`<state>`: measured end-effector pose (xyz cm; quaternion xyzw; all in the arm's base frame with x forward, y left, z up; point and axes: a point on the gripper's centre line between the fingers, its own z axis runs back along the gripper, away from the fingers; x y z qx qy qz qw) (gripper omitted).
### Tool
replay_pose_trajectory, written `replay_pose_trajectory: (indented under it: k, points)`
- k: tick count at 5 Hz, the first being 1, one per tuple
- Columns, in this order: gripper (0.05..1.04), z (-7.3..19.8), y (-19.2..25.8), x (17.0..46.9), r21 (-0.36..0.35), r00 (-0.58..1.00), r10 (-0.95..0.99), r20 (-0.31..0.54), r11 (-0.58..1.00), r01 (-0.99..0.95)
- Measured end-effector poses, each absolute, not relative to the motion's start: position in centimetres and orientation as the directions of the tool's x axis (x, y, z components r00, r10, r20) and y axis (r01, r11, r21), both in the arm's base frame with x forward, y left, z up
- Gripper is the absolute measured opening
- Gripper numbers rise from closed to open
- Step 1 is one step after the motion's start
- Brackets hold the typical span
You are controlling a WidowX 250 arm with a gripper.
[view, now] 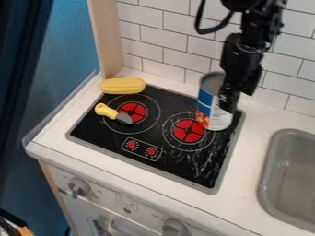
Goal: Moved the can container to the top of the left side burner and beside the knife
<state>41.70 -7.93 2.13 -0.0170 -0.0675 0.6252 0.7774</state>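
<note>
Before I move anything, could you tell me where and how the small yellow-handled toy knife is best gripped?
I would grip the small yellow-handled toy knife by its handle, coming from above and closing across its width. It lies on the black stovetop, and the thick handle should hold better than the thinner grey blade.

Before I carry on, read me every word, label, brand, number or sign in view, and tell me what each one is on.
Nothing can be quoted with certainty.
Can: print on its label, too small to read.
Hob dials: small white marks around each, too small to read as numbers or signs.
Oven front: faint marks near the knobs and a patch between them, too blurred to read.
Knife and corn: no lettering I can make out.
</note>
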Motion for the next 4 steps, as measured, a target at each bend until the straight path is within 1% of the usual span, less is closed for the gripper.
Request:
replay_pose_trajectory:
  k: [2, 3, 4]
  points:
    - [1.0, 0.4, -3.2, 40.6, -0.097, 0.02, 0.998, 0.067, 0.026, -0.995]
    - [1.0, 0.3, -0.4, 40.0, -0.097, -0.092, 0.993, 0.079, -0.085, -0.992]
    - [1.0, 0.4, 1.1, 39.9, -0.103, -0.139, 0.983, 0.119, -0.127, -0.986]
